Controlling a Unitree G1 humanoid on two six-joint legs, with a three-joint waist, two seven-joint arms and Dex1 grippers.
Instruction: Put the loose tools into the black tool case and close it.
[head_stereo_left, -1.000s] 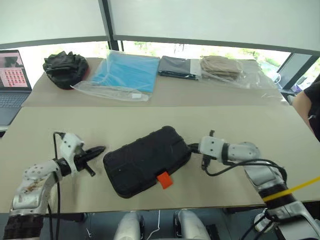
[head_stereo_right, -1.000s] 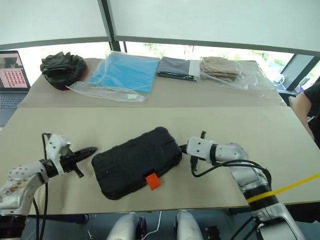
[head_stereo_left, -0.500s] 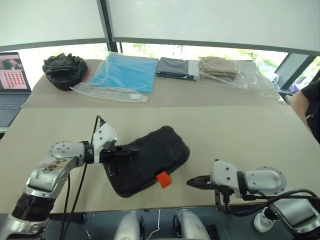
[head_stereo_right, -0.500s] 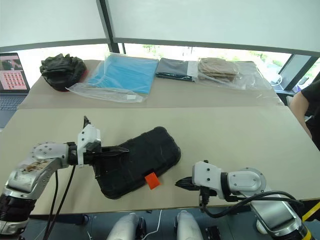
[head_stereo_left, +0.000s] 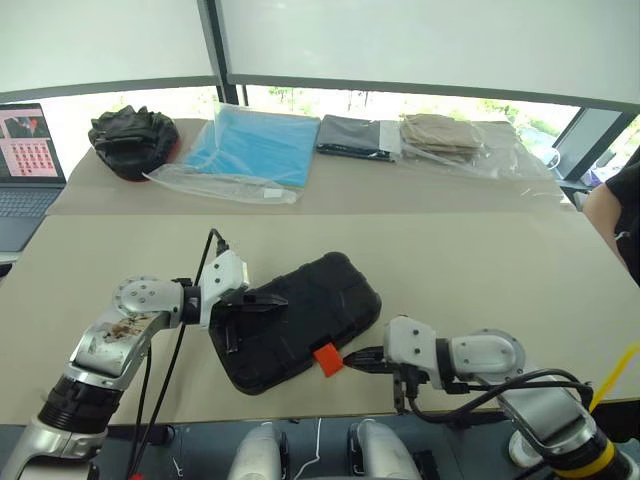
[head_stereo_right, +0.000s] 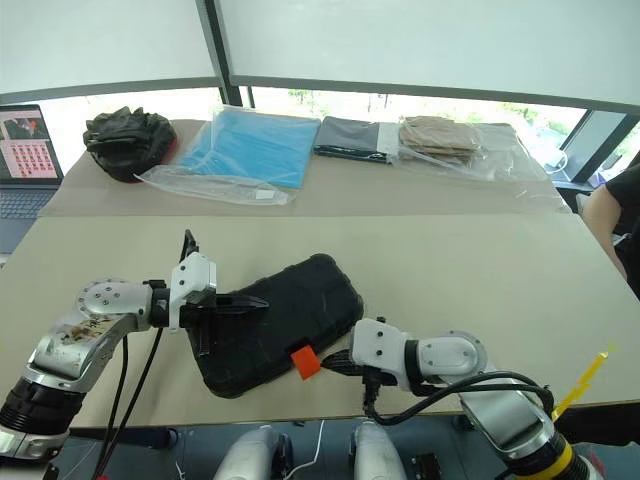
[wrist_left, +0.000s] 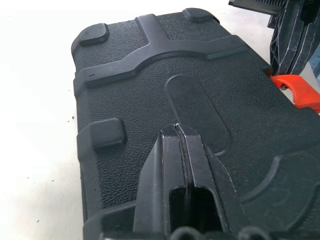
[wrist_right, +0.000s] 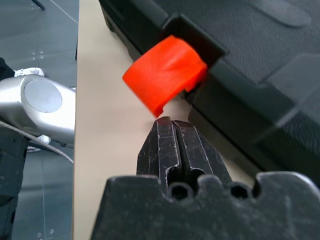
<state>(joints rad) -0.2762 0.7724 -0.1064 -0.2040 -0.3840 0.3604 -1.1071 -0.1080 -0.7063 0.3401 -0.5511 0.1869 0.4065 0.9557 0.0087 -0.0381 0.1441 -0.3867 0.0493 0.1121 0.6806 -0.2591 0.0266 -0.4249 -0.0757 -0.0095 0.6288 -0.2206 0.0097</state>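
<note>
With its lid down on the desk (head_stereo_left: 470, 250), the black tool case (head_stereo_left: 300, 320) lies near the front edge, no loose tools in sight around it. A second ago the left hand (head_stereo_left: 275, 298) hung off the case's left end; now, fingers pressed together, it rests atop the shell. The right hand (head_stereo_right: 338, 363), also pinched shut and empty, has swung from the far end round to the orange latch (wrist_right: 165, 72), which still sticks out, seemingly unfastened. Snapping it appears to be what remains.
</note>
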